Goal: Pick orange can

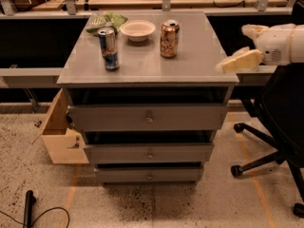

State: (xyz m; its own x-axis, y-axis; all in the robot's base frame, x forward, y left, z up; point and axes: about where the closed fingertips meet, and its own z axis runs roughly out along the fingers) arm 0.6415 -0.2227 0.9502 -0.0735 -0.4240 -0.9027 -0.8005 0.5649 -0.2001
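Note:
The orange can (pixel 168 40) stands upright on the grey cabinet top (pixel 194 65), toward the back and right of centre. It has a copper-orange body with pale markings and a silver top. My gripper (pixel 238 61) is cream-coloured, on a white arm (pixel 281 46). It hovers at the cabinet's right edge, well above the height of the top, well to the right of the can and a little nearer the camera. It holds nothing that I can see.
A taller blue-and-silver can (pixel 109 49) stands front left of the orange can. A white bowl (pixel 137 30) and a green bag (pixel 107 20) sit at the back. A black office chair (pixel 280 127) is at the right, a wooden box (pixel 59 137) at the left, and a workbench behind.

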